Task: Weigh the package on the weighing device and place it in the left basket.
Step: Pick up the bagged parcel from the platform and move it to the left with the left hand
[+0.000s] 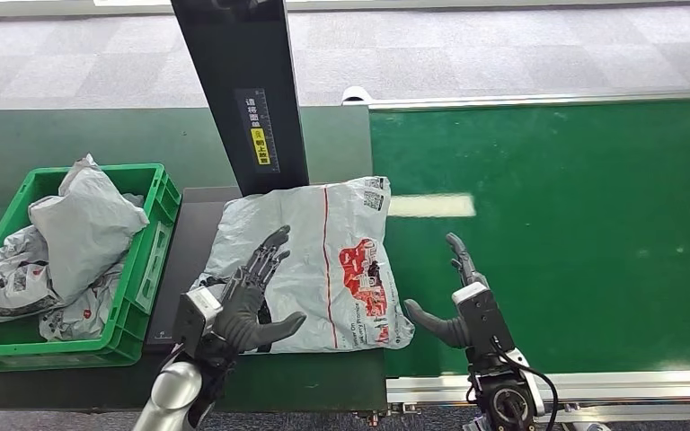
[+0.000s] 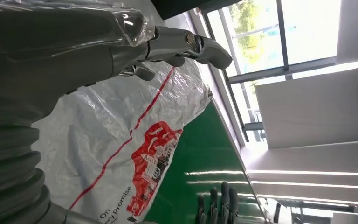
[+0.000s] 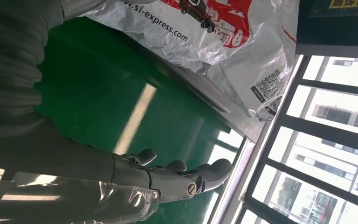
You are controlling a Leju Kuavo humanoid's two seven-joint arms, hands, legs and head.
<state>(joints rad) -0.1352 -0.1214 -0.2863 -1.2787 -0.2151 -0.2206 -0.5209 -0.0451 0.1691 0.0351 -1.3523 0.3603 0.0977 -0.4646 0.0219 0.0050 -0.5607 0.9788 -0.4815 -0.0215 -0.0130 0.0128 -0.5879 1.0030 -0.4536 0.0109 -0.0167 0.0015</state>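
A grey plastic mail package (image 1: 323, 260) with red print lies flat on the dark weighing plate (image 1: 196, 224), its right edge hanging over the green belt (image 1: 575, 224). My left hand (image 1: 250, 301) is over the package's near left part, fingers spread, holding nothing. My right hand (image 1: 456, 301) stands open on the belt just right of the package, palm toward it and a small gap away. The package (image 2: 121, 140) fills the left wrist view under the left hand (image 2: 121, 42). The right wrist view shows the package's edge (image 3: 223, 42) beyond the right hand (image 3: 168, 179).
A green basket (image 1: 148, 269) at the left holds several grey packages (image 1: 81, 242). A black post (image 1: 247, 90) with a label rises behind the weighing plate. The belt's metal rail (image 1: 593, 386) runs along the near edge.
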